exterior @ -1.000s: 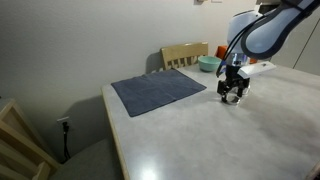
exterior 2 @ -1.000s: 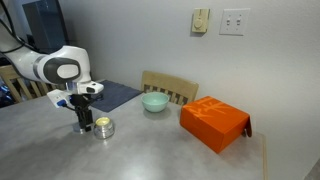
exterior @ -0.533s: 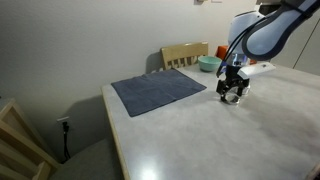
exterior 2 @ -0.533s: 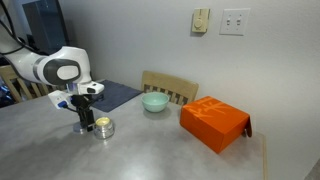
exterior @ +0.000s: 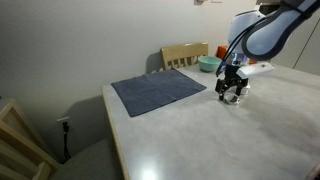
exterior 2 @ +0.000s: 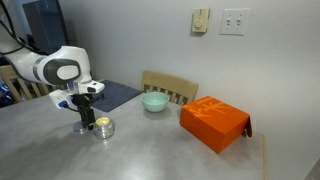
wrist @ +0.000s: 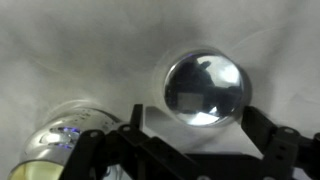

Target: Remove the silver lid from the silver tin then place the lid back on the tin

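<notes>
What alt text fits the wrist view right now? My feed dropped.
The silver lid, a shiny round disc, is off the silver tin and sits between the dark fingers of the hand, against the pale tabletop. The open tin shows at lower left, partly cut off by the frame. The hand is open, not gripping the lid.

In an exterior view my gripper points straight down, fingertips at the grey table, towards its left edge as pictured. The jaws stand open. The silver tin sits just beside it, its top showing yellowish. Along the far edge lie a dark mat and a teal bowl. An orange box sits near the far right corner.
</notes>
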{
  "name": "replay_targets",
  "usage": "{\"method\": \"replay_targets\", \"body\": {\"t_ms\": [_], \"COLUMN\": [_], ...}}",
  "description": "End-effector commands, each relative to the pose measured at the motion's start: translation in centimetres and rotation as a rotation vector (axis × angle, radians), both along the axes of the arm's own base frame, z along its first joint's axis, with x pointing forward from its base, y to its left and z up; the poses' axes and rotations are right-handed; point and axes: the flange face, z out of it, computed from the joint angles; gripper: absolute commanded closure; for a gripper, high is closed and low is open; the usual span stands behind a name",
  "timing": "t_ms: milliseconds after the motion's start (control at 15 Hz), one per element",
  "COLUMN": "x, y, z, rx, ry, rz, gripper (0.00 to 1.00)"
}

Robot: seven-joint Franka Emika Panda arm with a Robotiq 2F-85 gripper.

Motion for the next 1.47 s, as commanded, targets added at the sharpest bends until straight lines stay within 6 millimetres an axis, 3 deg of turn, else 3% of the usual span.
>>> {"method": "replay_targets", "body": {"t_ms": [0, 600, 867, 1067, 1333, 1400], "x": [-0.5, -1.7, -2.2, -3.0, -4.1, -2.7], "y": [-0.4, 2.2, 3.3, 3.8, 2.7, 3.8], "z": [0.5, 2.0, 4.0, 5.9, 7.3, 6.4], "rx": [0.002, -0.012, -0.034, -0.043, -0.026, -0.028], "ry": [-0.026, -0.083, -0.108, -0.124, -0.074, -0.111], "rz": [-0.02, 0.007, -0.017, -0.082, -0.26, -0.199], "gripper": [0.0, 0.0, 0.0, 0.0, 0.0, 0.0]}}
